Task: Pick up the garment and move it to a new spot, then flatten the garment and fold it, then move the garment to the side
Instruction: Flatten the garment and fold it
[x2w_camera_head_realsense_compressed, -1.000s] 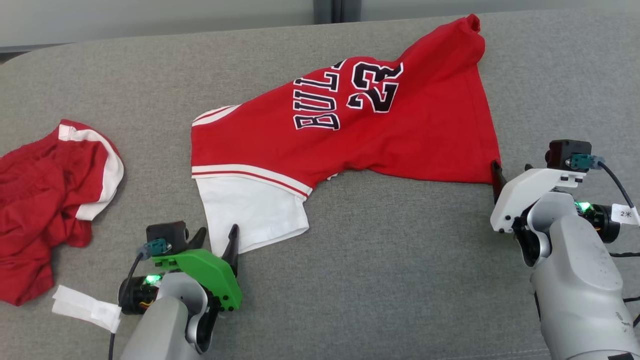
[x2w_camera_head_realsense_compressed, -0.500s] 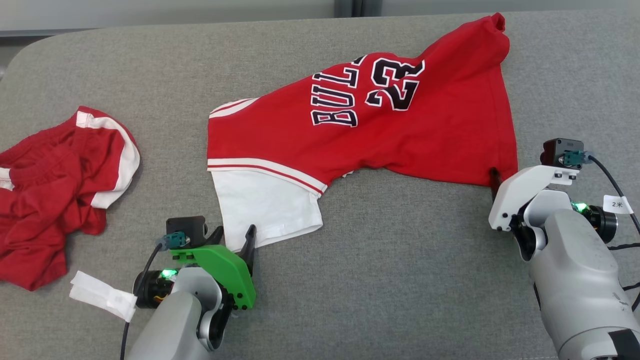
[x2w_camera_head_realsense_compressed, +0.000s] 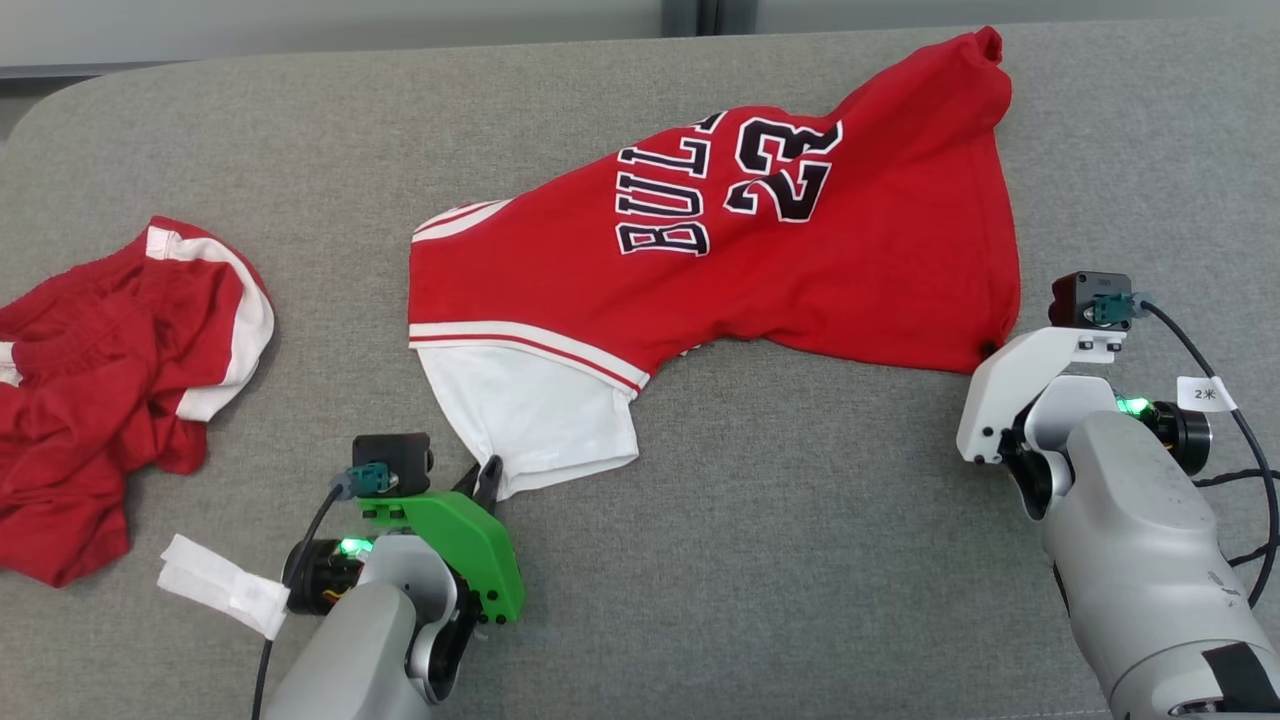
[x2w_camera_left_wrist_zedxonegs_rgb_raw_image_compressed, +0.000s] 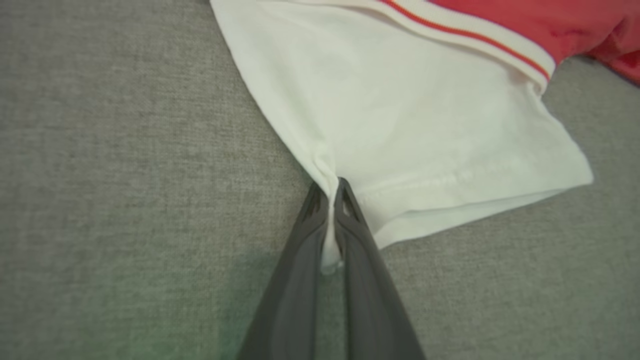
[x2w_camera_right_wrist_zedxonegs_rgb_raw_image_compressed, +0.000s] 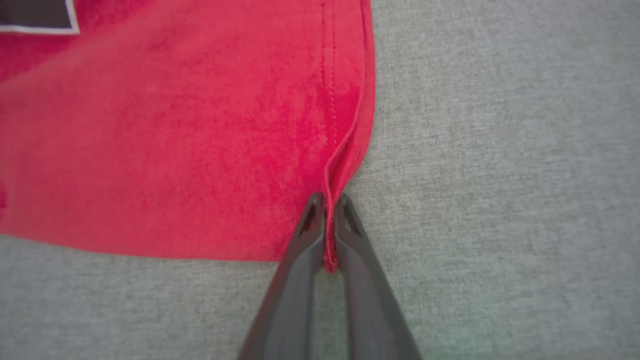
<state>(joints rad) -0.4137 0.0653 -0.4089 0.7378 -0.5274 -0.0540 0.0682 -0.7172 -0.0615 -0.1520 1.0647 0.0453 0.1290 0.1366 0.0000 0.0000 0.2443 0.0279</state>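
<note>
Red garment (x2w_camera_head_realsense_compressed: 760, 250) lies spread mid-worktop (x2w_camera_head_realsense_compressed: 800, 560), unmoved. Both grippers stood wide a second ago; now my left gripper (x2w_camera_left_wrist_zedxonegs_rgb_raw_image_compressed: 330, 187) has its fingers clamped on the white sleeve (x2w_camera_left_wrist_zedxonegs_rgb_raw_image_compressed: 410, 115) corner, and my right gripper (x2w_camera_right_wrist_zedxonegs_rgb_raw_image_compressed: 326, 200) on the red hem (x2w_camera_right_wrist_zedxonegs_rgb_raw_image_compressed: 345, 150) corner. Grasp looks secured, so I judge lifting comes next.

Red jersey (x2w_camera_head_realsense_compressed: 760, 260) with white sleeve, spread rumpled on grey surface, number 23 showing
</note>
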